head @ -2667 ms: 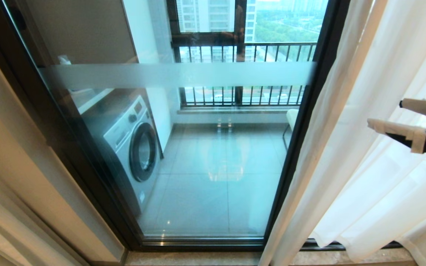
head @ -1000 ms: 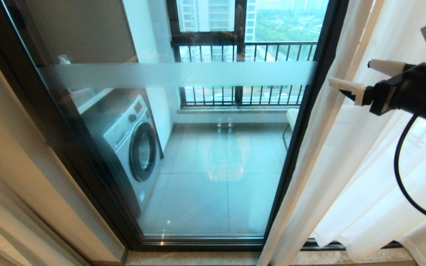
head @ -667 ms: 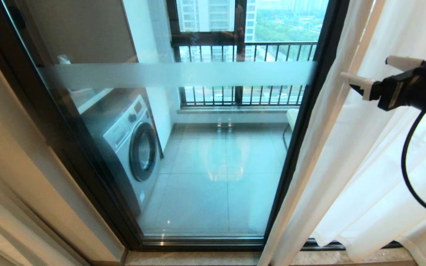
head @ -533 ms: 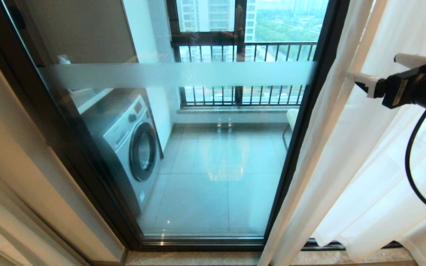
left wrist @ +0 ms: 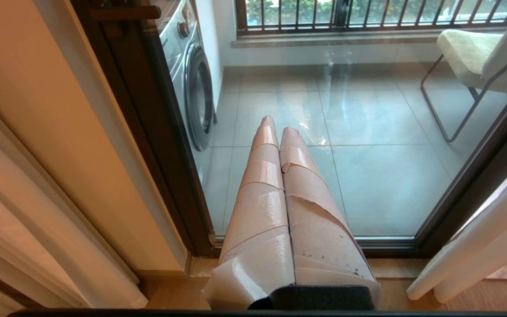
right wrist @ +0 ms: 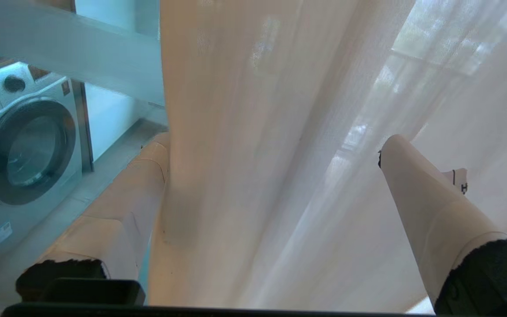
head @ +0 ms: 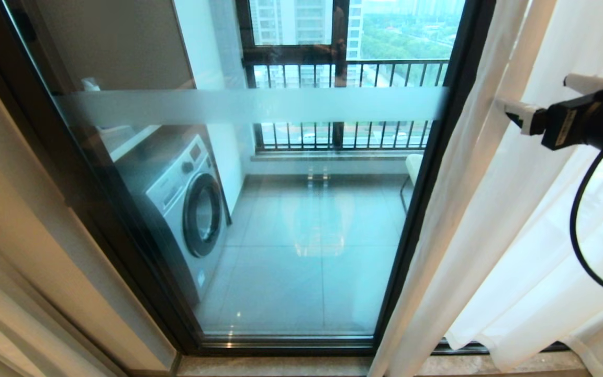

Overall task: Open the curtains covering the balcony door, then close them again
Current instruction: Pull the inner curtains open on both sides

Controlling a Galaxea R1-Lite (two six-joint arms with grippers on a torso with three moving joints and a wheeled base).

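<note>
Right claw (head: 539,99), spread wide, has drawn back rightward, its fingers now straddling the curtains (head: 490,220).

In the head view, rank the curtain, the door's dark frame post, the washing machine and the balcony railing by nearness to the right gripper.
From the right gripper:
1. Curtain, around its open fingers, right side.
2. Frame post, just left of the curtain edge.
3. Railing and washing machine, beyond the glass: too close to call.

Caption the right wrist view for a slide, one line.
Open right gripper straddling the leading fold of the sheer curtains, with the balcony door glass and a washing machine beyond.
</note>
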